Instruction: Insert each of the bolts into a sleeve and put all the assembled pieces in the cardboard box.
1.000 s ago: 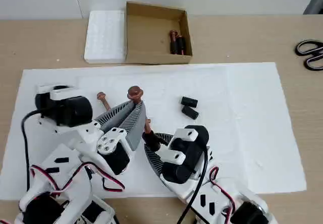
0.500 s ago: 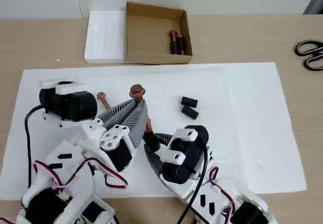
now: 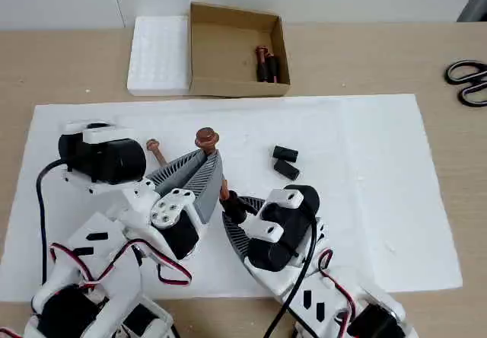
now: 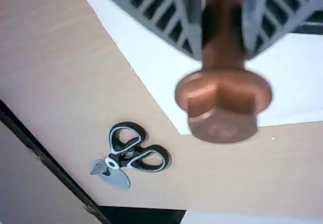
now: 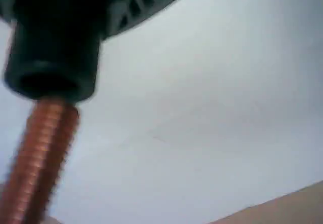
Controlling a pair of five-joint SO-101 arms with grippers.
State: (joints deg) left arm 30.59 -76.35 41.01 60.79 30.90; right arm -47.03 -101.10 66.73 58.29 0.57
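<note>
A: Status on the left gripper (image 3: 208, 155)?
B: Clamped on a bolt (image 3: 204, 138), fingers tight on the shank just below the head. The left wrist view shows the same grip.
A: Bolt orientation?
B: Long axis runs far to near, leaning slightly right. The head is at the far end and the threaded end points near.
A: And the right gripper (image 3: 231, 212)?
B: Closed around a black sleeve (image 5: 50, 52). The sleeve's open end faces the thread, and the shank goes into its mouth. Can't tell how deep.
A: Where is this on the table (image 3: 61, 56)?
B: Over the white sheet (image 3: 365, 186), near-left of centre, between the two arms.
A: Other parts?
B: A spare bolt (image 3: 156, 151) lies on the sheet just left of the left gripper. A spare sleeve (image 3: 285, 154) and a second spare sleeve (image 3: 287, 170) lie side by side, right of the held bolt.
A: The box?
B: The cardboard box (image 3: 228, 87) sits at the sheet's far edge. Two assembled pieces (image 3: 266, 65) lie against its right wall, long axes far to near. A foam block (image 3: 158, 55) touches its left side. Scissors (image 4: 108, 164) are at the far right, off the sheet.
</note>
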